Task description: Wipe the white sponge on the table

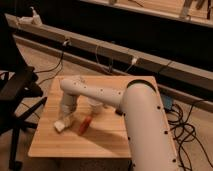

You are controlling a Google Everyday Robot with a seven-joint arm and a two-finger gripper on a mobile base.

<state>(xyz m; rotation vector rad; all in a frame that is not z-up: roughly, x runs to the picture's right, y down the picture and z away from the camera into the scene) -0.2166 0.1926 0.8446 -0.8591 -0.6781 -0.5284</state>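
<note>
Pincer (63, 119) lowered onto small cream-white soft sponge block (60, 125), pressing it flat against pale plank-grain wooden desk (107, 142) for wiping. Pincer opening impossible to tell. Orange-red carrot-like piece (85, 125) just beside.

A: What carries everything?

B: A small rectangular desk (107, 142) with a pale, plank-grained wooden top.

A: And what lies on it?

B: Toward the near left, the white sponge (60, 125) sits flat on the wood, with the hand (65, 118) down on it from above. Just right of the sponge lies an orange-red carrot-like thing (85, 125), slanted, close to but apart from the sponge. Farther back, near the middle, a white cup (94, 106) stands partly hidden behind the arm.
</note>
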